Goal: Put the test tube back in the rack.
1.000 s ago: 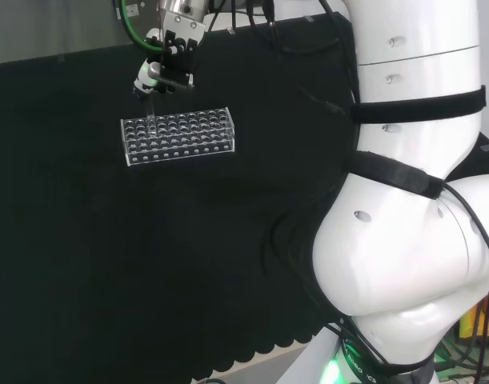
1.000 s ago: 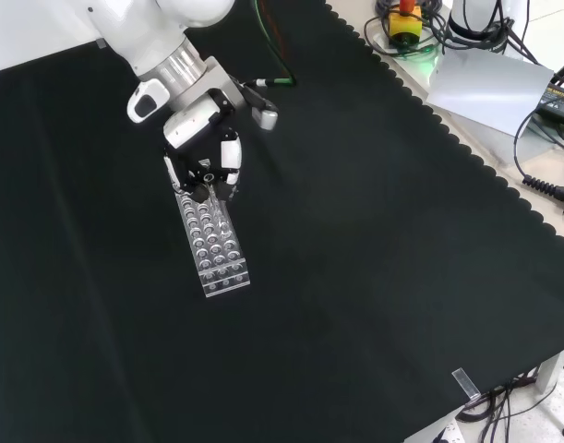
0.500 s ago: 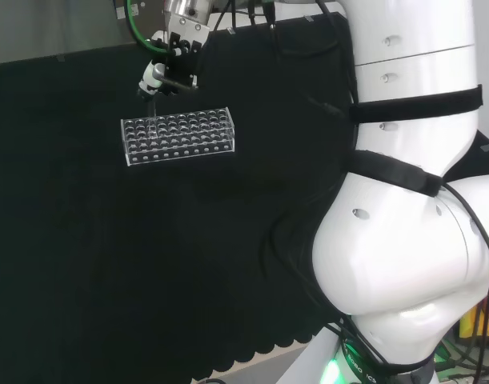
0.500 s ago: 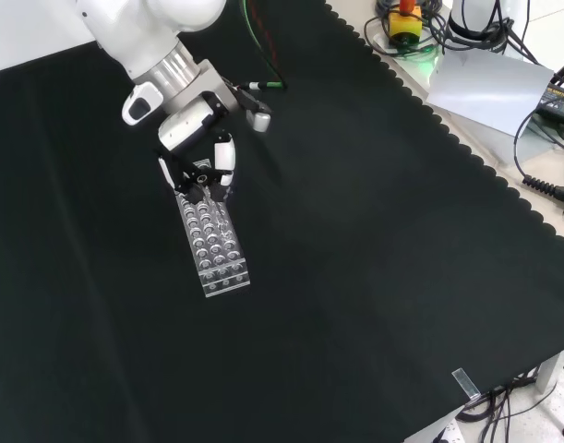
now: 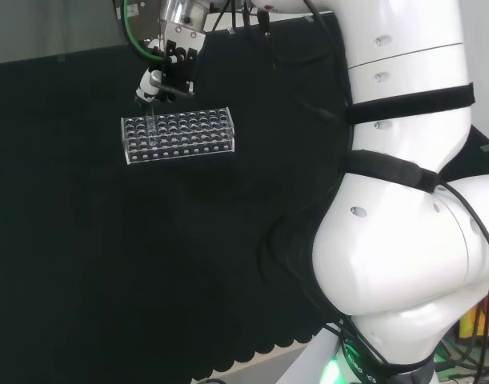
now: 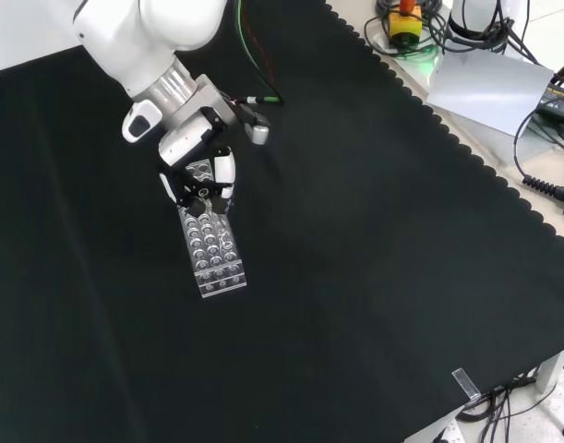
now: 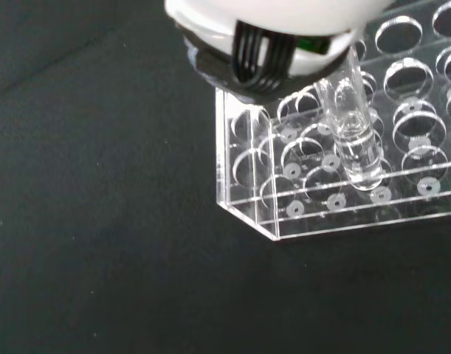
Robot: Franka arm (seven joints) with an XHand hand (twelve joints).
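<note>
Head view, left to right: rack (image 5: 178,137) sitting near bench's far left part. Hand (image 5: 166,74) hanging over rack's left end, fingers curling round test tube (image 7: 352,125) top. Tube standing upright, bottom dipping into hole near rack's end corner. Tube likely being light, stiff, smooth, slippery, easy to break. Best holding near top, keeping straight, lowering slowly.
</note>
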